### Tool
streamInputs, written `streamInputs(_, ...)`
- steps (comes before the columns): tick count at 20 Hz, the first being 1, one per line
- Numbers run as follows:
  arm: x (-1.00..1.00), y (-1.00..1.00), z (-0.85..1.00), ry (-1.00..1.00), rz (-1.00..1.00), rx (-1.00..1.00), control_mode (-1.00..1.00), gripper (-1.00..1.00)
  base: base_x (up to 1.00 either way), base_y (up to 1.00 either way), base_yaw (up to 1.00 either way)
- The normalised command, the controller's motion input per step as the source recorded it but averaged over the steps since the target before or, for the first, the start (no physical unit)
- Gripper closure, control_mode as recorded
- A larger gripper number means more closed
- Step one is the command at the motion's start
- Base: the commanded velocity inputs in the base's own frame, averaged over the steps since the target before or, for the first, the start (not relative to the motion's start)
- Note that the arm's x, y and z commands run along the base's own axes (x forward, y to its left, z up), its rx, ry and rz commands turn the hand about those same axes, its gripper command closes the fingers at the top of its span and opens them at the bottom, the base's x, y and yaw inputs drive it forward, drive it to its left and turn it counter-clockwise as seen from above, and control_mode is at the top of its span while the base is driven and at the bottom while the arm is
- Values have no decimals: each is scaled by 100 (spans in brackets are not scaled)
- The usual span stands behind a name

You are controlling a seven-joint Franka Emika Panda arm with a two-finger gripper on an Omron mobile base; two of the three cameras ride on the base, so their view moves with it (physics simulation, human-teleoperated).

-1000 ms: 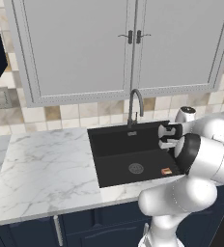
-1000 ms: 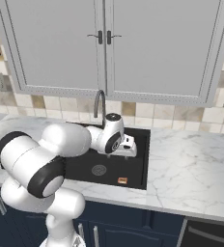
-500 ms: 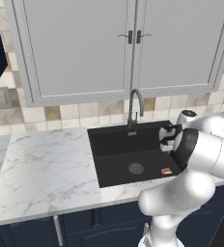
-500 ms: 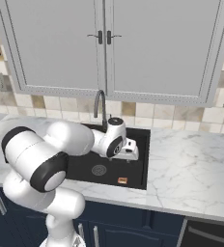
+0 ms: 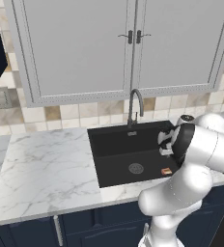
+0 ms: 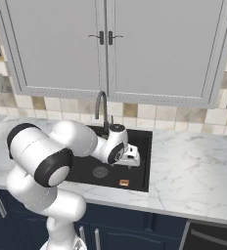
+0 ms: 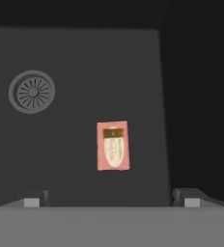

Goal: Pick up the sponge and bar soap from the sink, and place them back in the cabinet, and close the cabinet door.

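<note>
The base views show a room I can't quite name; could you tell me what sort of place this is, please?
A kitchen, rendered rather than real. A black sink with a gooseneck tap is set into a marble counter, with a tiled backsplash and light grey wall cabinets above.

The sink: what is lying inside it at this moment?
On the sink floor lie the bar soap and the round drain. The arm covers part of the basin's right side; no sponge is visible.

Even, shadowless base views; hand view dim, soft and grainy
</note>
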Motion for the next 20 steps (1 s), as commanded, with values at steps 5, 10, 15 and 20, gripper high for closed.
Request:
streamInputs(5, 0, 0, -18, 0, 0, 0, -100, -100, 0, 0, 0)
streamInputs(10, 0, 0, -19, 0, 0, 0, -100, -100, 0, 0, 0)
streamInputs(15, 3, 0, -20, 0, 0, 0, -100, -100, 0, 0, 0)
streamInputs(20, 7, 0, -18, 0, 0, 0, -100, -100, 0, 0, 0)
